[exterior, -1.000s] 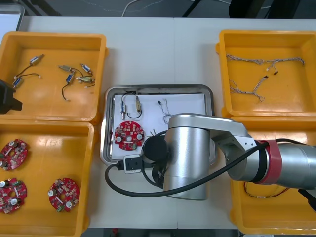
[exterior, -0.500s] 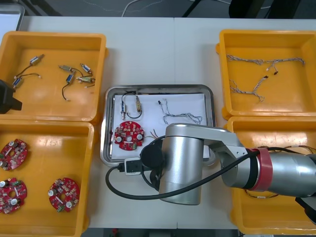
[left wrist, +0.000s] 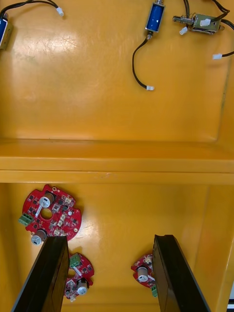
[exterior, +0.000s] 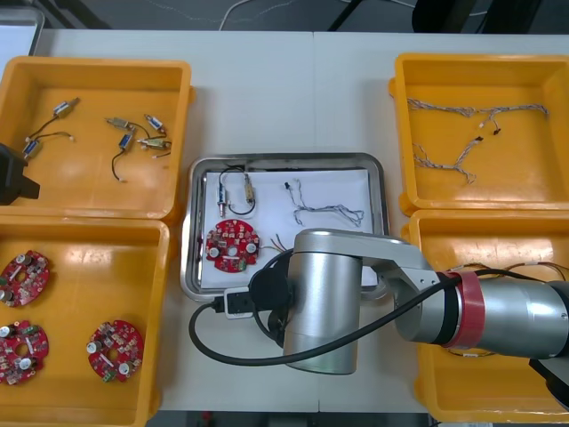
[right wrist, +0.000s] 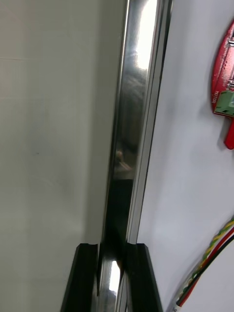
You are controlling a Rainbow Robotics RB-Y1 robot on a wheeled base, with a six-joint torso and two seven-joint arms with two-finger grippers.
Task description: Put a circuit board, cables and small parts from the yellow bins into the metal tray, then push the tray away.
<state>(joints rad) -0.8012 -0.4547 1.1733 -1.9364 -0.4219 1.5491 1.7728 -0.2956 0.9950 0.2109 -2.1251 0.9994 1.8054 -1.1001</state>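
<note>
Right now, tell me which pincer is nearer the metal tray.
Right. The right pincer grips the metal tray by its near rim; the left pincer hangs open over the left yellow bins.

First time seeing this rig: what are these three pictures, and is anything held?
This is a two-armed robot. The wide picture looks down from above its arms; the two tall ones come from cameras on its wrists. On the table lie yellow bins at each side and a metal tray between, already holding a red circuit board, cables and a small metal part. The right claw is shut on the tray's near rim. The left claw, open, hangs over the left bins, holding nothing.
</note>
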